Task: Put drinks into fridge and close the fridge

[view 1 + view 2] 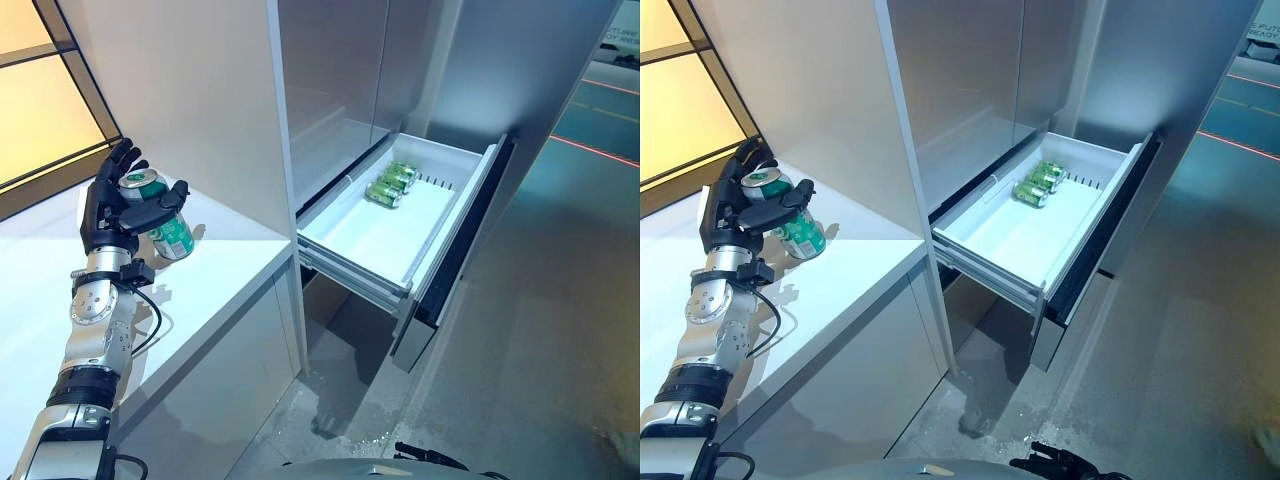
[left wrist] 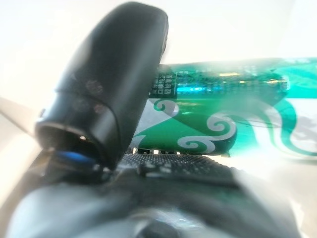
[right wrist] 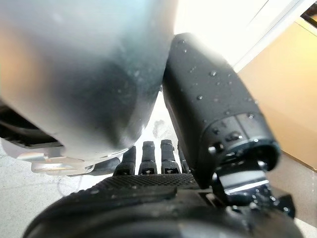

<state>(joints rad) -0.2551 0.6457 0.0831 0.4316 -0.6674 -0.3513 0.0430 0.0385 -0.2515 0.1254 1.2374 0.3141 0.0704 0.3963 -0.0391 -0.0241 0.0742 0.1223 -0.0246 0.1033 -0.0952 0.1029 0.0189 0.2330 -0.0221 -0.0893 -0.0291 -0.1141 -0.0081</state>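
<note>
can (image 1: pixel 165 225) is held above the white counter (image 1: pixel 230 270), left hand (image 1: pixel 125 205) curled round it. more cans (image 1: pixel 392 184) lie in the open drawer (image 1: pixel 390 235). right hand (image 3: pixel 163 163): fingers straight, empty.

Warm amber light glows from the window (image 1: pixel 40 90) at upper left, while the floor (image 1: pixel 560 330) to the right lies in cool, dimmer teal. The white counter (image 1: pixel 225 265) is bright, with soft shadows. The left wrist view is washed out by glare and blurred; the green can (image 2: pixel 223 114) smears at its edges.
</note>
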